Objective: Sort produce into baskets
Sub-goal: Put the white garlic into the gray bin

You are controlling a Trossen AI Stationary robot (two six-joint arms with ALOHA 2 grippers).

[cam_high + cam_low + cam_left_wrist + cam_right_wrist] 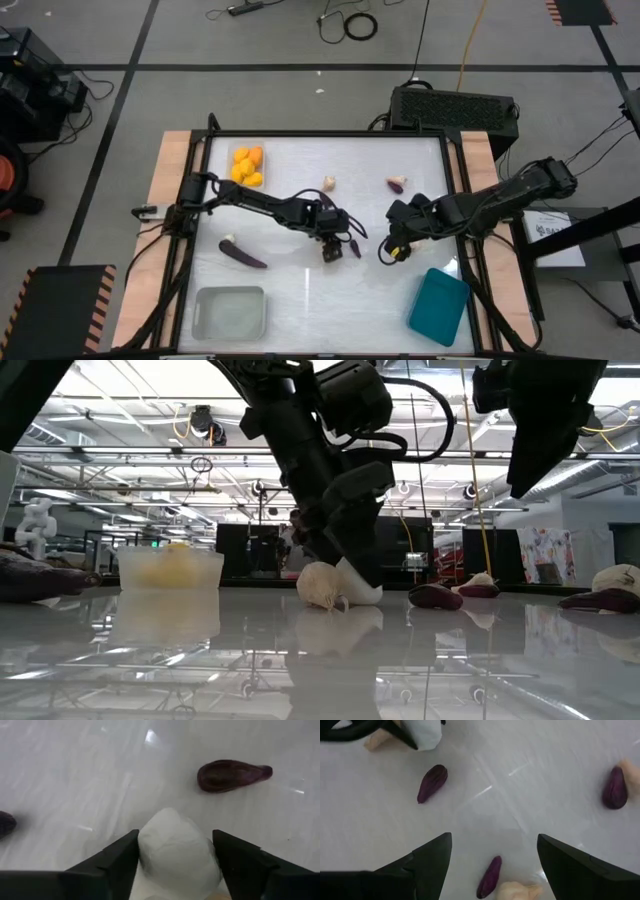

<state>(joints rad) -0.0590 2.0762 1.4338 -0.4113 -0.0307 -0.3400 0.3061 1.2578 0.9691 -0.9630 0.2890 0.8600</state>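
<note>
While the clear basket (247, 165) of orange fruits (248, 159) sits at the far left of the surface (300, 280), a long eggplant (243, 255) lies nearer, with the greyish basket (230, 312) at the near edge. Mid-surface, the left gripper (331, 250) reaches down — its fingers (117, 857) stand either side of a pale bulb (177, 852), touching it. Rightward, the right gripper (399, 246) hovers, fingers (432, 857) apart, over small eggplants (432, 783) — the teal basket (438, 306) lies nearer.

The left pincer (176, 857) has its fingers against a pale bulb (177, 851); a small eggplant (232, 775) lies beyond.
</note>
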